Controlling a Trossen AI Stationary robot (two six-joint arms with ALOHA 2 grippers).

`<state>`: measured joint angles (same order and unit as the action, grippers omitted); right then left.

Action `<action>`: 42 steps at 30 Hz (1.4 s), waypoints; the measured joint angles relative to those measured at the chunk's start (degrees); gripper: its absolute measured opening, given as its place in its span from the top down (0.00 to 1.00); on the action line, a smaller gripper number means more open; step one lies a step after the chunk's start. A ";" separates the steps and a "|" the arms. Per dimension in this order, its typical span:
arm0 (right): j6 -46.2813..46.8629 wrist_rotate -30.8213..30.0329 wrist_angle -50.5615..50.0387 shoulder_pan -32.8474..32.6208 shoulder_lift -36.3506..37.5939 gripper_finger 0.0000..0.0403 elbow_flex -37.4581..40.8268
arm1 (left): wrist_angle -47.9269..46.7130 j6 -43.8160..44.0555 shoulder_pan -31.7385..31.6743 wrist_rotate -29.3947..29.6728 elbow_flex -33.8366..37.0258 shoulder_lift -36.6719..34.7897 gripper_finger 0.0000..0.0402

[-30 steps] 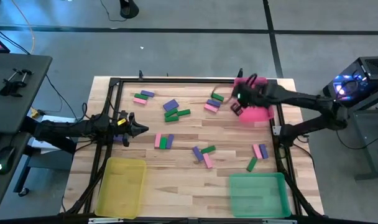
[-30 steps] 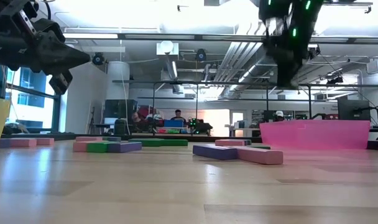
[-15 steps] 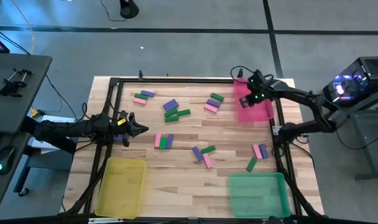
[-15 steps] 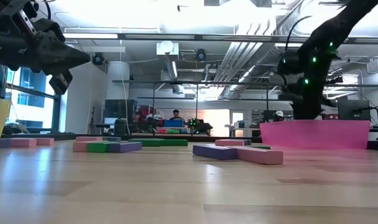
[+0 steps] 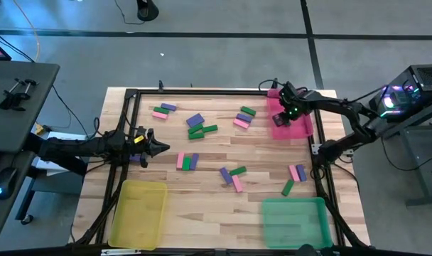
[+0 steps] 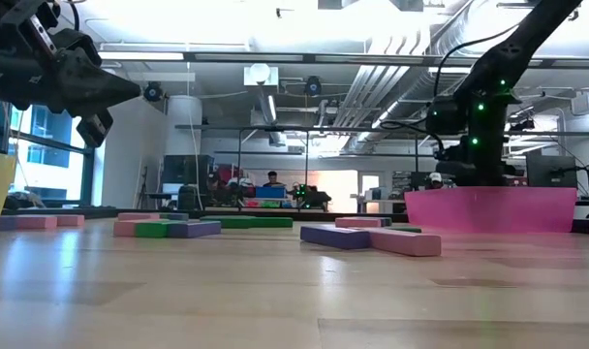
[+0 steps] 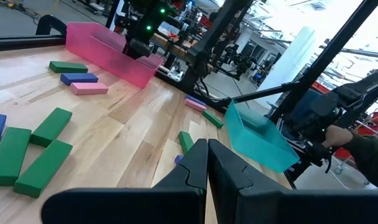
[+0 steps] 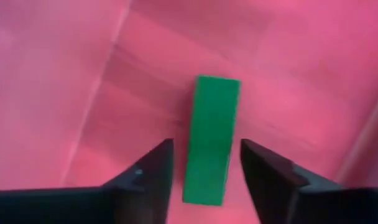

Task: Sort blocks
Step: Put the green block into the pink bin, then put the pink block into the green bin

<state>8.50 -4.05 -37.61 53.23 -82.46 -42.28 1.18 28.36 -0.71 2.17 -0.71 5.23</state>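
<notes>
Green, pink and purple blocks lie flat and scattered on the wooden table, such as a group (image 5: 200,126) and a pair (image 5: 232,178). My right gripper (image 5: 285,114) reaches down inside the pink tray (image 5: 301,128), open. In the right wrist view its fingers (image 8: 206,144) stand on either side of one green block (image 8: 211,137), which lies on the tray's floor with a gap at each side. My left gripper (image 5: 163,148) hovers shut over the table's left part, touching nothing; its closed fingers (image 7: 207,155) point toward the right.
A yellow tray (image 5: 139,212) sits at the near left corner and a green tray (image 5: 295,222) at the near right. A dark metal frame (image 5: 131,96) borders the table. Bare wood (image 5: 202,213) shows between the two near trays.
My right gripper has come down into the pink tray. The left arm has kept still.
</notes>
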 joint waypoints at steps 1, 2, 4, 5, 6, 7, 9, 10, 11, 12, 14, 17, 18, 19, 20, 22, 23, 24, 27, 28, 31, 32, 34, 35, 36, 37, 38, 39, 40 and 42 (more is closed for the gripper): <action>0.00 -0.24 -0.50 0.00 0.00 0.50 -0.46 | -0.01 0.00 0.00 0.00 0.00 0.01 1.00; 0.07 -0.56 -1.01 0.00 0.00 0.47 -1.11 | -0.01 0.00 -0.01 0.00 0.00 0.00 1.00; 0.28 -1.96 -2.54 0.00 0.20 0.44 -2.57 | -0.01 0.00 0.00 0.00 0.00 0.00 1.00; 0.29 -2.96 -3.41 -0.10 0.45 0.43 -3.35 | -0.01 0.05 0.00 0.00 0.00 0.00 1.00; 0.43 -4.01 -4.29 -0.36 0.82 0.43 -4.24 | -0.01 0.11 -0.01 0.00 0.00 0.00 1.00; 0.49 -5.28 -4.99 -0.68 1.41 0.43 -5.07 | -0.01 0.11 -0.01 0.00 0.00 0.00 1.00; 0.55 -7.71 -6.34 -1.71 3.14 0.43 -6.20 | -0.01 0.11 0.00 0.00 0.00 0.00 1.00; 0.63 -8.51 -6.93 -2.49 4.17 0.44 -6.56 | -0.01 0.11 0.00 0.00 0.00 0.00 1.00; 0.89 -9.29 -7.40 -3.47 5.26 0.44 -6.82 | -0.01 0.12 -0.01 0.00 0.00 0.00 1.00; 1.51 -9.63 -7.70 -4.54 6.70 0.44 -6.89 | -0.01 0.13 -0.01 0.00 0.00 0.00 1.00; 2.54 -9.93 -8.19 -7.05 9.67 0.44 -6.64 | -0.01 0.13 0.00 0.00 0.00 0.00 1.00; 6.28 -10.04 -9.93 -12.27 14.13 0.44 -5.91 | -0.01 0.13 0.00 0.00 0.00 0.00 1.00; 7.40 -10.04 -10.26 -14.36 15.69 0.44 -5.57 | -0.01 0.13 -0.02 0.00 0.00 0.00 1.00; 8.76 -10.42 -10.91 -16.58 17.19 0.44 -5.39 | -0.02 0.13 0.00 0.00 0.00 0.00 1.00; 10.43 -11.24 -11.47 -19.02 18.58 0.44 -5.13 | -0.01 0.13 -0.01 0.00 0.00 0.00 1.00; 13.65 -13.24 -12.96 -24.21 21.04 0.44 -4.72 | -0.01 0.13 0.00 0.00 0.00 0.00 1.00; 15.38 -14.22 -13.75 -27.01 21.99 0.44 -4.68 | -0.01 0.13 0.00 0.00 0.00 0.00 1.00; 17.08 -14.90 -14.36 -29.92 22.90 0.44 -4.68 | -0.01 0.15 -0.01 0.00 0.00 0.00 1.00; 21.46 -15.84 -15.04 -38.78 24.44 0.44 -4.68 | -0.01 0.13 0.00 0.00 0.00 0.00 1.00; 22.89 -15.92 -15.01 -41.61 24.50 0.44 -4.68 | -0.01 0.13 -0.01 0.00 0.00 0.00 1.00; 28.40 -14.45 -15.62 -49.62 23.94 0.44 -4.68 | -0.01 0.13 -0.02 0.00 0.00 0.00 1.00; 30.50 -13.09 -16.15 -51.84 23.47 0.44 -4.68 | -0.01 0.11 -0.02 0.00 0.00 0.00 1.00; 35.03 -9.89 -17.83 -55.67 22.23 0.44 -4.68 | -0.01 0.13 0.00 0.00 0.00 0.01 1.00; 37.47 -7.91 -19.07 -57.24 21.57 0.44 -4.68 | -0.03 0.13 0.00 0.00 0.00 0.00 1.00; 39.88 -6.02 -20.45 -58.64 20.79 0.44 -4.68 | -0.01 0.11 -0.02 0.00 0.00 0.00 1.00; 42.30 -3.83 -21.97 -59.89 19.91 0.44 -4.68 | -0.01 0.11 -0.02 0.00 0.00 0.02 1.00; 44.38 -1.85 -23.62 -60.98 18.97 0.44 -4.68 | -0.01 0.13 0.00 0.00 0.00 0.00 1.00; 46.03 -0.10 -25.32 -61.96 18.00 0.44 -4.68 | -0.01 0.13 -0.01 0.00 0.00 0.00 1.00; 47.37 1.60 -27.09 -62.83 17.04 0.44 -4.68 | -0.01 0.11 0.00 0.00 0.00 0.02 1.00; 49.26 4.84 -29.91 -64.26 15.11 0.44 -4.66 | -0.01 0.11 -0.02 0.00 0.00 0.00 1.00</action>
<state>57.76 0.79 -67.52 -11.02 -67.35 -46.94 1.17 28.47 -0.73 2.17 -0.71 5.24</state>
